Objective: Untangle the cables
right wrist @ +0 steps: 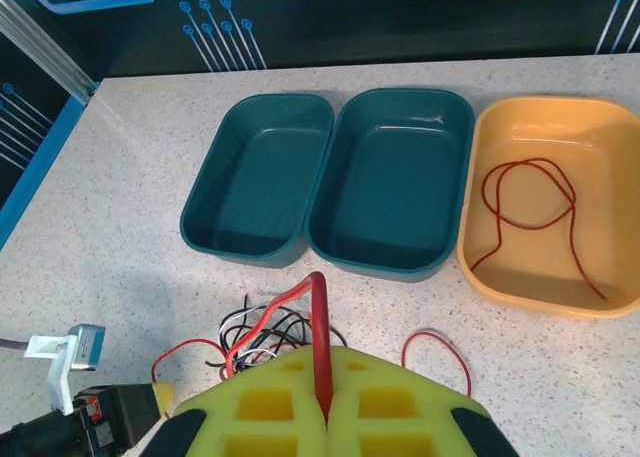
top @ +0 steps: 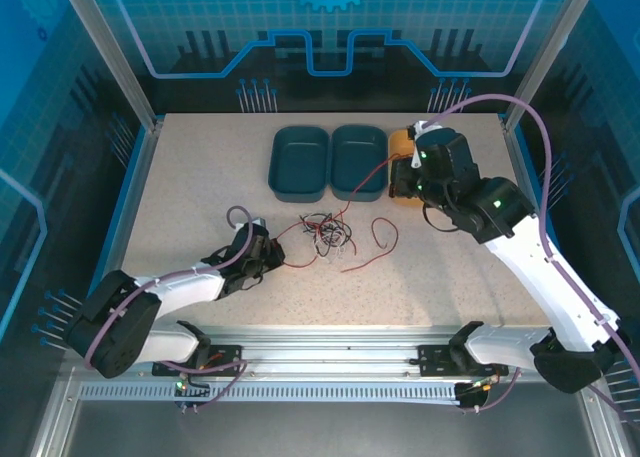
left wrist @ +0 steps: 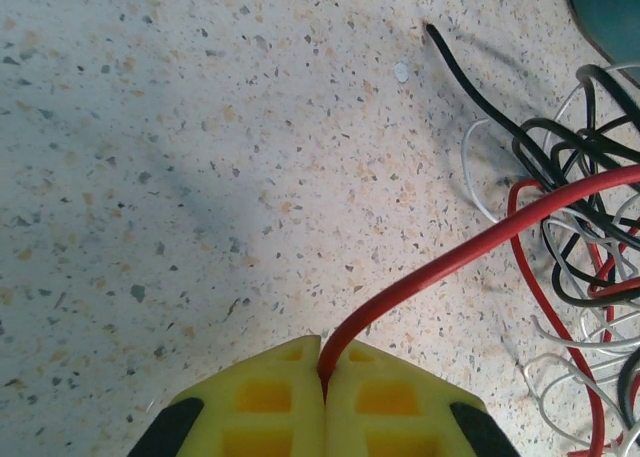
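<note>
My left gripper [left wrist: 323, 372] is pinched tight on a red cable [left wrist: 470, 252] that runs into the tangle [left wrist: 580, 267] of red, black and white wire on the speckled table [left wrist: 150, 177]. That arm [top: 180, 292] lies low, pointing right. My right gripper [right wrist: 322, 402], jaws pressed together, nips a red strand [right wrist: 318, 317] above the tangle, the wrist hanging by the orange tray [right wrist: 600, 127], where a red loop [right wrist: 530, 192] lies.

The left arm [top: 185, 287] lies low and reaches forward. The left gripper [left wrist: 323, 362] has its jaws pressed together on a red cable [left wrist: 450, 262]. The right arm [top: 530, 247] stretches far forward, wrist tipped down. The right gripper [right wrist: 322, 382] has its jaws likewise pinched shut on red cable.
</note>
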Tool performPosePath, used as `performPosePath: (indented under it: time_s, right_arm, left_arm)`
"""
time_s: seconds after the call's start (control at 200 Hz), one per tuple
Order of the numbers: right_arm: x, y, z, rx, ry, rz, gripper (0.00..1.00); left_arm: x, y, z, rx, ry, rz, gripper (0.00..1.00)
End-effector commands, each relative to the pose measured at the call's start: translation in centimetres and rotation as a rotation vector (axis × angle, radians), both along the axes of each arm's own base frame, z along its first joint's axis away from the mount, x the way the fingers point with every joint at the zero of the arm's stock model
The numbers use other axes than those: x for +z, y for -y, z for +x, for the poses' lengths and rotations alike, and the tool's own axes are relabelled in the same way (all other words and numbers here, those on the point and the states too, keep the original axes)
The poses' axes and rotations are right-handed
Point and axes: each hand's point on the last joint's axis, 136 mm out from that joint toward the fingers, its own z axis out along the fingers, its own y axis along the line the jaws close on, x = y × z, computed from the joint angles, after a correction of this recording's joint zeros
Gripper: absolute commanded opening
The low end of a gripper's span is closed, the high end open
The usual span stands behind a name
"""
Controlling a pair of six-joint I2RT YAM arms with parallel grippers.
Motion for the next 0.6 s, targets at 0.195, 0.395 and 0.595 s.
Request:
performPosePath:
  time_s: [0.195,0.395,0.595]
  right_arm:
    - [5.4,2.5,-1.3,-0.029,0.113,0.011,0.00]
    - [9.5,2.3,-3.6,0.049,0.208,0.120,0.00]
    - [12.9,3.2,-5.4,0.074,0.301,0.153,0.00]
  left_arm:
    - [-0.8,-1.1,-0.7,0.006,-0.015,0.050,0.03]
    - [-1.5,-1.1,-0.8,0.011,-0.040,0.045,0.02]
    - [-1.8,-0.9,-0.7,0.006,-0.048,0.041,0.02]
